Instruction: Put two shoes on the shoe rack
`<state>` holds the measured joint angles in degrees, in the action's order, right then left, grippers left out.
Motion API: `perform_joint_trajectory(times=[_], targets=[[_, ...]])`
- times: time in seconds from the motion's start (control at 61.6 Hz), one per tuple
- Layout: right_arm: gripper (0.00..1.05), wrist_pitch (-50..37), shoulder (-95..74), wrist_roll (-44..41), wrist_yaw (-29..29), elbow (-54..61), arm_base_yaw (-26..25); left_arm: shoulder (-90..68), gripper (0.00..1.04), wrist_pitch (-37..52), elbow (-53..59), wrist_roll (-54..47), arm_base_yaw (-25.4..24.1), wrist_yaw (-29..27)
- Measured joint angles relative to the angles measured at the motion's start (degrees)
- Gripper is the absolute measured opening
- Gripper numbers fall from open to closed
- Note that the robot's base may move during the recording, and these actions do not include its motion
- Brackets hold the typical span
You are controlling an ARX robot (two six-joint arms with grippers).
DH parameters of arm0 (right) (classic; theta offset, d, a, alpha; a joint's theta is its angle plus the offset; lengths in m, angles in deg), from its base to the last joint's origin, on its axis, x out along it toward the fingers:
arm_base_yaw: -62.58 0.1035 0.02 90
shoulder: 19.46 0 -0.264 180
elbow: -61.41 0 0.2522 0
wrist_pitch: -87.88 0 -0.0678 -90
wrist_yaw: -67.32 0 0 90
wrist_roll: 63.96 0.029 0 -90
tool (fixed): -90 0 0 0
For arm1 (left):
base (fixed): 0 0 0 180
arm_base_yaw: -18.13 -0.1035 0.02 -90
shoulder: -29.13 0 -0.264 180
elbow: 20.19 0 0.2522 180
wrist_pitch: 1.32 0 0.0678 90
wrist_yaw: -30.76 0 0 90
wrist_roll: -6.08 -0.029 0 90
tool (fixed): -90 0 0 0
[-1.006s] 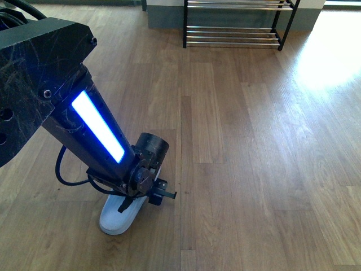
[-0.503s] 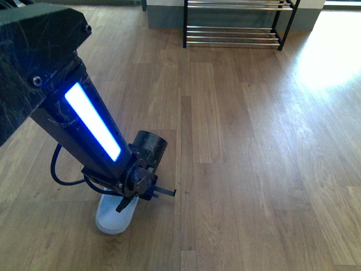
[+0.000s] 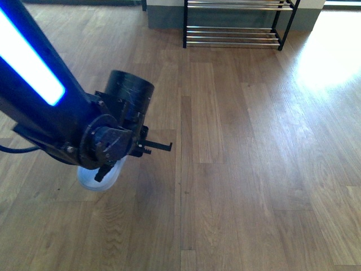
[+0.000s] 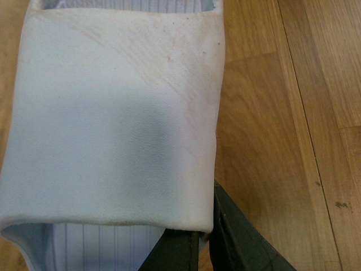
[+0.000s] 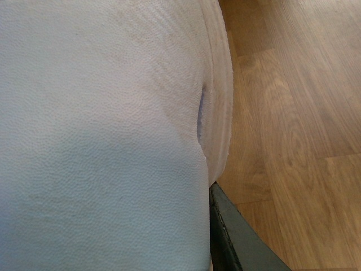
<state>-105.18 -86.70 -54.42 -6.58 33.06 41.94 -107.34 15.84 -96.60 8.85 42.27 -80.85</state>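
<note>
The left arm (image 3: 51, 113) fills the near left of the front view, its blue light strip lit; under its wrist hangs a white shoe (image 3: 97, 176), only the rounded end of which shows past the black housing; whether that end touches the floor (image 3: 254, 169) I cannot tell. In the left wrist view the shoe (image 4: 113, 113) proves to be an open slipper-like one, with a broad white band over a ribbed insole; the left gripper (image 4: 206, 251) is clenched on it, one dark finger (image 4: 175, 254) under the band's edge and the other (image 4: 242, 243) just outside, the band's corner pinched between them; bare wooden boards lie beside it.

The right wrist view is nearly filled by a second shoe (image 5: 101, 141), white and finely pebbled, with a paler rim along its side; a single dark finger of the right gripper (image 5: 228, 240) lies touching that shoe's edge; its other finger is hidden, but the gripper is closed on the shoe; the right arm does not show in the front view.

The rack (image 3: 231, 36) stands on the floor at the far end of the room, against the wall, black frame and silver bars, only its lower tiers in view, no shoe on them; it is well apart from the shoe under the left arm.
</note>
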Motion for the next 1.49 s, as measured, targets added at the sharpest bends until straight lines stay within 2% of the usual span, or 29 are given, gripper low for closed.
perform_joint_trajectory(times=[0.292,0.406,0.568,1.493], targets=[[0.03,0.0,0.0,0.0,0.0,0.0,0.0,23.0,0.02,2.9,19.5,-1.0,0.4,-4.5],[0.03,0.0,0.0,0.0,0.0,0.0,0.0,36.6,0.02,2.3,27.8,-1.4,0.9,-7.7],[0.03,0.0,0.0,0.0,0.0,0.0,0.0,47.1,0.02,0.3,34.4,-2.0,2.0,-10.4],[0.03,0.0,0.0,0.0,0.0,0.0,0.0,48.7,0.02,0.2,35.0,-2.2,2.3,-10.4]])
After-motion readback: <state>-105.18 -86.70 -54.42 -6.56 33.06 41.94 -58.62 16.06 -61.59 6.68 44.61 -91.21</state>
